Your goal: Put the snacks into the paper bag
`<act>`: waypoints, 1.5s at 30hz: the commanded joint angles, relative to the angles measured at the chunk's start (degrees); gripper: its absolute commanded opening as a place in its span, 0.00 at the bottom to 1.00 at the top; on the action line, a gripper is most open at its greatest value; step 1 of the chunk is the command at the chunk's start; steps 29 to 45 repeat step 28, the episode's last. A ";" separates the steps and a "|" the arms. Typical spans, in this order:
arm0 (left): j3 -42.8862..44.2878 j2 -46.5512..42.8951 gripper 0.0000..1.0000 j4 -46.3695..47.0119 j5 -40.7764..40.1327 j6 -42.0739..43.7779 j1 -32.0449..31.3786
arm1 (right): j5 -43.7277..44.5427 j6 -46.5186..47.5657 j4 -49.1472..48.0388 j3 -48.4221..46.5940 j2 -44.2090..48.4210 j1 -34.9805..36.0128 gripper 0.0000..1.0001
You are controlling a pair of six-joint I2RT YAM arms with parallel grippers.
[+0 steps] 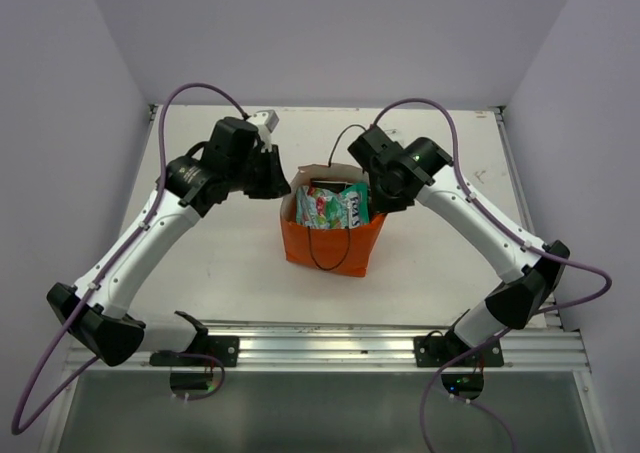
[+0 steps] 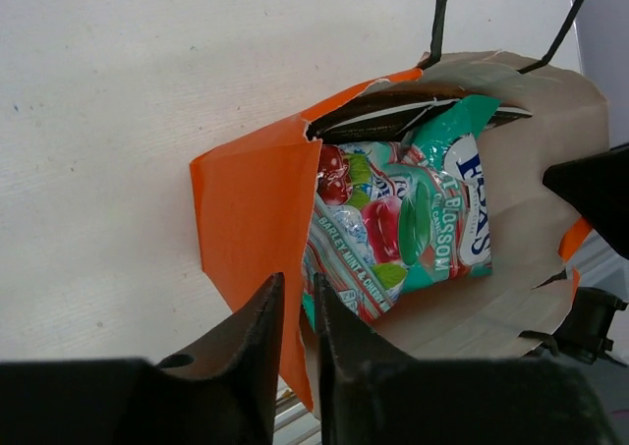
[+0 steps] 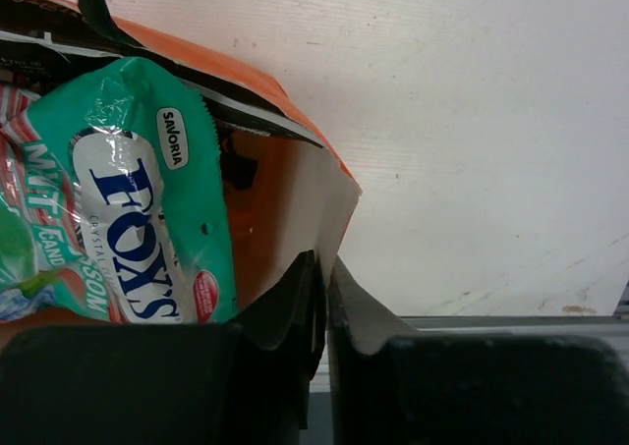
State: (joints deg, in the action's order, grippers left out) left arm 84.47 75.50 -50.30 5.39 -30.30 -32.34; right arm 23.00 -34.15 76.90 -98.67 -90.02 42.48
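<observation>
The orange paper bag (image 1: 333, 245) stands upright at the table's middle, mouth open. A teal-green and red snack packet (image 1: 331, 207) lies inside on top; it also shows in the left wrist view (image 2: 408, 214) and the right wrist view (image 3: 128, 190). A dark packet edge (image 2: 369, 121) shows behind it. The other snacks are hidden. My left gripper (image 2: 298, 303) is slightly open around the bag's left wall (image 2: 251, 209). My right gripper (image 3: 326, 283) is shut on the bag's right wall (image 3: 310, 199). Only the right hand holds the mouth.
The bag's thin black loop handles hang at front (image 1: 330, 256) and back (image 2: 439, 18). The white table (image 1: 220, 263) is walled on three sides. An aluminium rail (image 1: 330, 345) runs along the near edge by the arm bases.
</observation>
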 commanded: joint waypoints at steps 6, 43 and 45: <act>2.54 -4.83 0.71 3.63 -2.57 0.60 -0.71 | -0.14 1.62 3.53 -4.15 3.00 0.59 0.36; 20.82 11.68 1.00 14.44 -16.53 13.68 22.14 | 28.32 15.14 -4.02 -10.85 4.76 -3.89 0.81; 20.82 11.68 1.00 14.44 -16.53 13.68 22.14 | 28.32 15.14 -4.02 -10.85 4.76 -3.89 0.81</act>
